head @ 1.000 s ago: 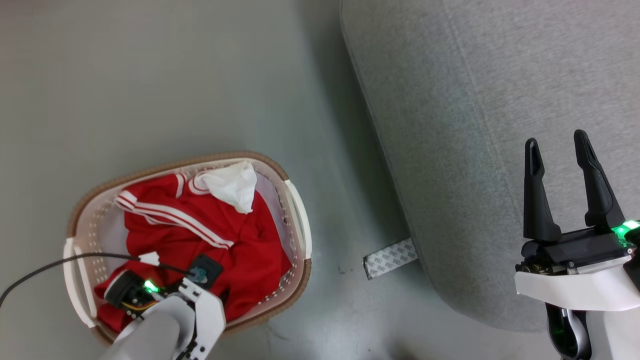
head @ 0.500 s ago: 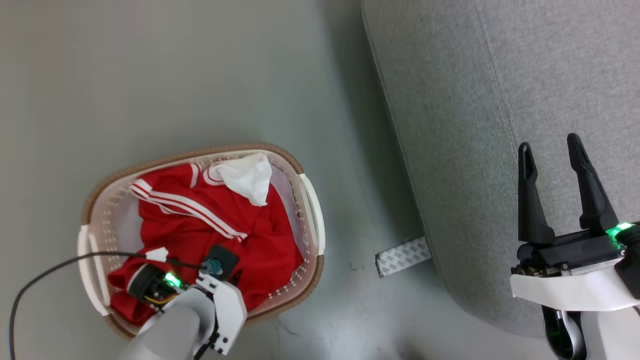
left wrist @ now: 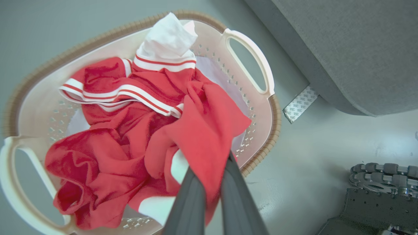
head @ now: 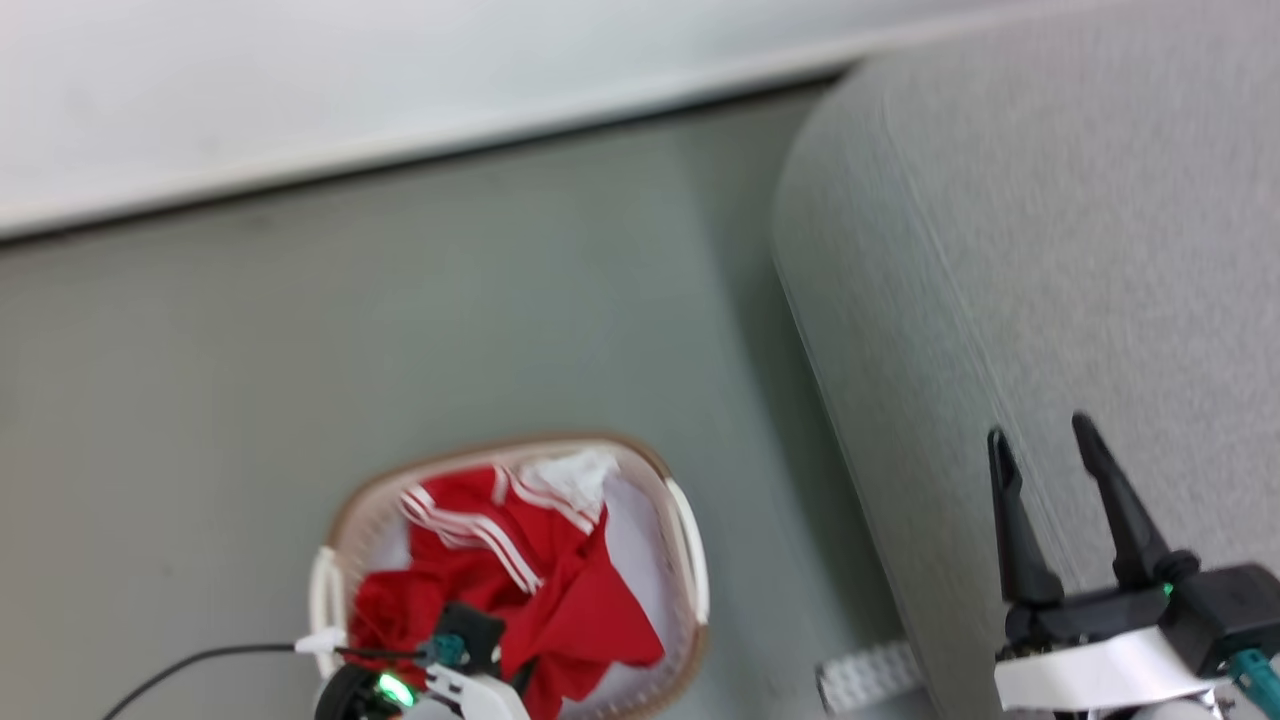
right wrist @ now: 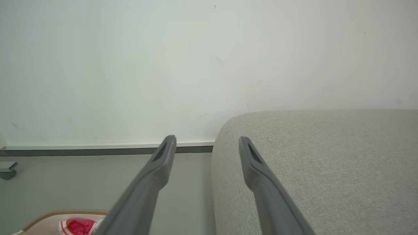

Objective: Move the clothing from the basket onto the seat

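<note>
- Left gripper [left wrist: 212, 169] clamped on bright red, white-striped fabric clothing [left wrist: 130, 137], long axis bottom-to-top, white end uppermost.
- Right gripper [head: 1040, 430] spread apart, lower right.

Clothing [left wrist: 130, 107] now in left hand [left wrist: 211, 168]

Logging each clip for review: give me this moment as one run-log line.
left pincer: shut on clothing | clothing: in basket | right pincer: open, empty | seat: no clothing visible
</note>
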